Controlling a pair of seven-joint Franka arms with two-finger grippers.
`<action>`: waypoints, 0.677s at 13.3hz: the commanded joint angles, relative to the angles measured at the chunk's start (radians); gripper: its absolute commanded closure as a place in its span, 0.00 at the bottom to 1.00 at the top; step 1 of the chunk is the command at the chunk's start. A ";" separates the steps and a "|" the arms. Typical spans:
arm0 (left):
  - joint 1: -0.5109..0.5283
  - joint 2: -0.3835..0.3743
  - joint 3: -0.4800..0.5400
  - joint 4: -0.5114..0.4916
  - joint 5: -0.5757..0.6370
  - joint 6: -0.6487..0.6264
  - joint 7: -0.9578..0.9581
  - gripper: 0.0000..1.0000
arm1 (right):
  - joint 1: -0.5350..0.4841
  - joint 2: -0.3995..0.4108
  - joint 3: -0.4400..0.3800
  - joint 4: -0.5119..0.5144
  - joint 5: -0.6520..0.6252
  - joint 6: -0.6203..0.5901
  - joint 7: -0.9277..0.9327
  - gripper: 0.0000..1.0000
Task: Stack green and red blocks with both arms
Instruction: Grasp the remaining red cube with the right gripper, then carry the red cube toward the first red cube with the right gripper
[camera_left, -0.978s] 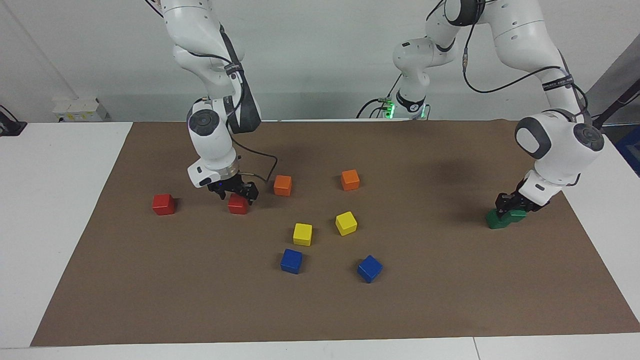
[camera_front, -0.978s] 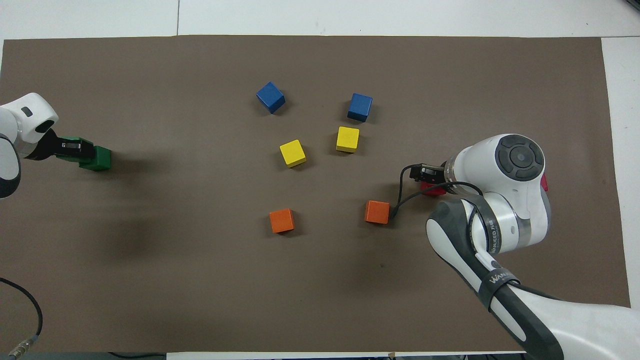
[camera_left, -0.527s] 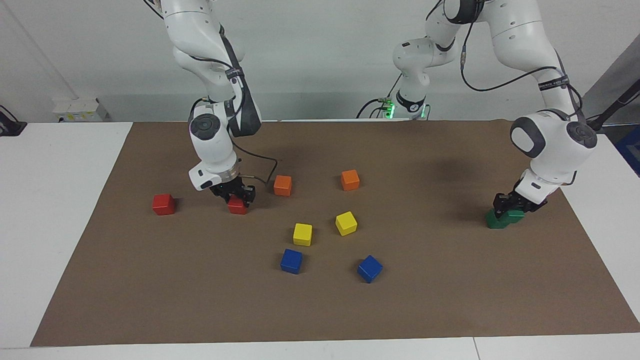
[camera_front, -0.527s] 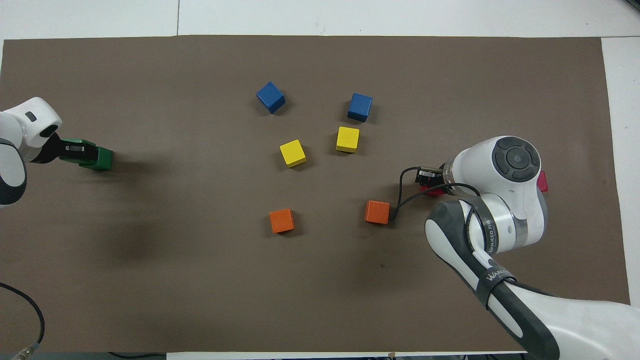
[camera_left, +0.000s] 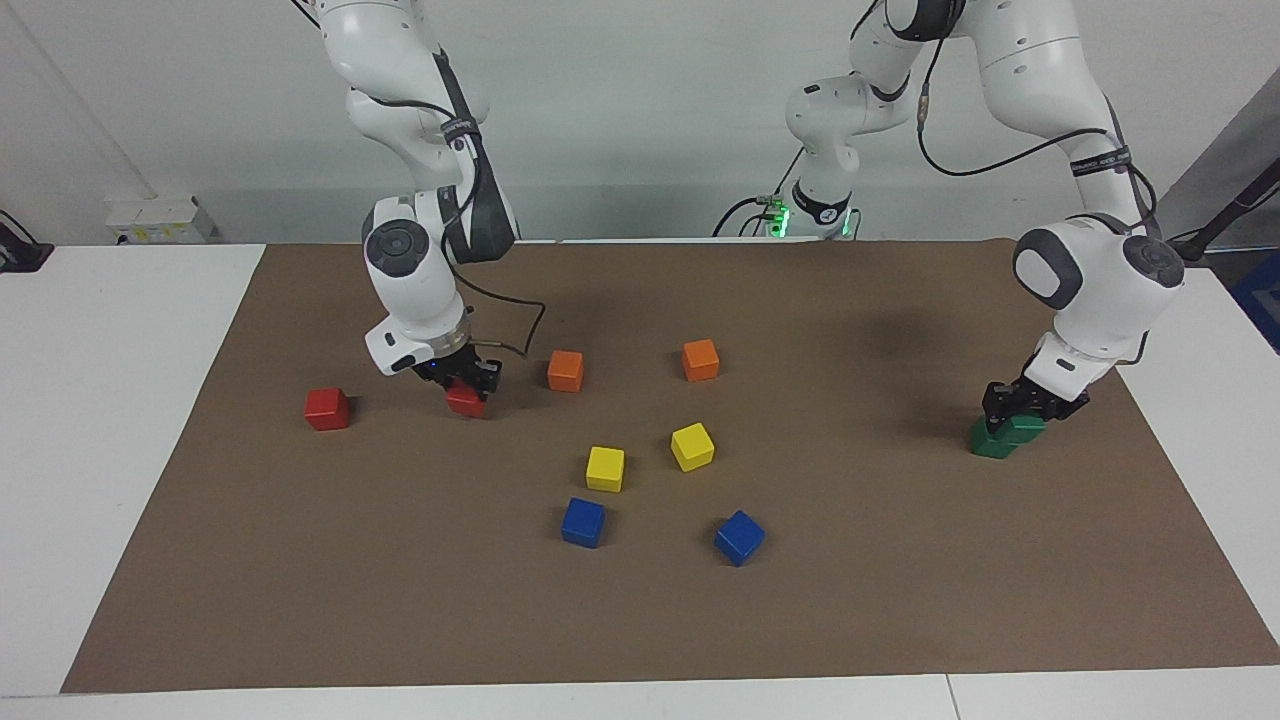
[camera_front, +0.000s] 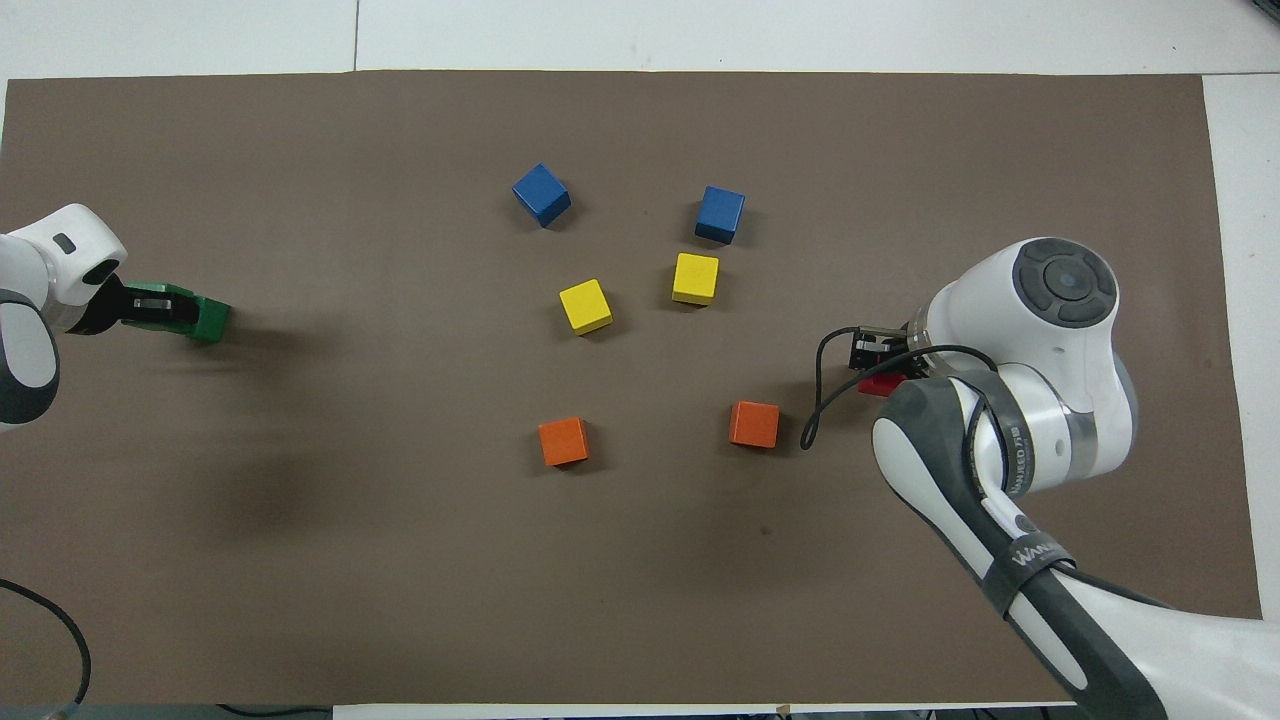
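My right gripper (camera_left: 462, 384) is shut on a red block (camera_left: 466, 400) and holds it just above the brown mat; it also shows in the overhead view (camera_front: 882, 384). The second red block (camera_left: 327, 408) lies on the mat toward the right arm's end and is hidden under the right arm in the overhead view. My left gripper (camera_left: 1015, 408) is low at the left arm's end, shut on a green block (camera_left: 1032, 430). That block touches the other green block (camera_left: 988, 441), which shows in the overhead view (camera_front: 210, 320) just past the left gripper (camera_front: 150, 303).
Two orange cubes (camera_left: 565, 371) (camera_left: 700, 360), two yellow cubes (camera_left: 605, 468) (camera_left: 692, 446) and two blue cubes (camera_left: 583, 522) (camera_left: 739, 537) lie in the middle of the brown mat (camera_left: 900, 600). White table surrounds the mat.
The right gripper has closed on the red block, raised it slightly and shifted it toward the other red block. The left wrist has barely moved with the green block.
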 joint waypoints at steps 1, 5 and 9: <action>-0.010 -0.021 0.003 -0.055 -0.016 0.040 0.004 0.21 | -0.085 -0.064 0.001 0.072 0.000 -0.157 -0.148 1.00; -0.009 -0.019 0.003 -0.047 -0.016 0.041 0.006 0.00 | -0.277 -0.124 0.000 0.086 -0.035 -0.221 -0.516 1.00; -0.009 -0.025 0.003 0.018 -0.016 -0.046 0.003 0.00 | -0.346 -0.123 0.001 0.077 -0.059 -0.181 -0.597 1.00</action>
